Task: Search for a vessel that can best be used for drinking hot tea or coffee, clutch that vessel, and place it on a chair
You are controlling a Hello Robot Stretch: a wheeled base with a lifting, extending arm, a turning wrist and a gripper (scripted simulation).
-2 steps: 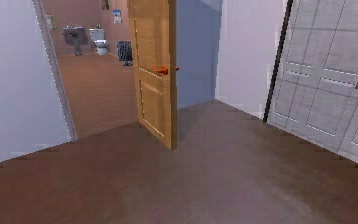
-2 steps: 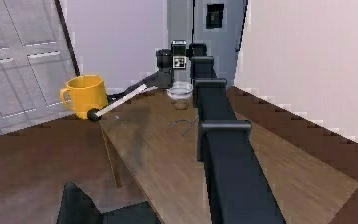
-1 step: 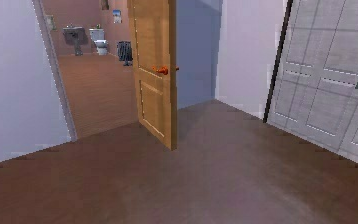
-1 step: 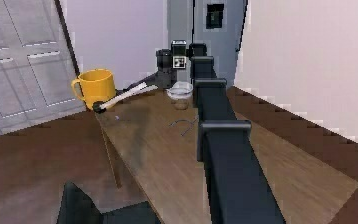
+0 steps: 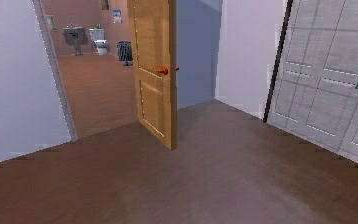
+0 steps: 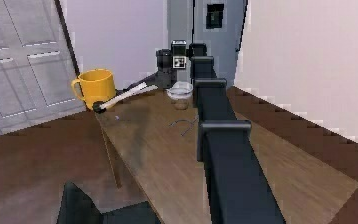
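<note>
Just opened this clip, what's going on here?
The Stretch's arm extends over a wooden table, and its fingers point at a yellow mug by the table's far corner. The mug is right at the table's edge, so I cannot tell whether the fingers hold it. A small clear vessel stands on the table beside the arm. Ahead of the robot, an open wooden door leads into another room, with white panelled doors at the forward view's right.
</note>
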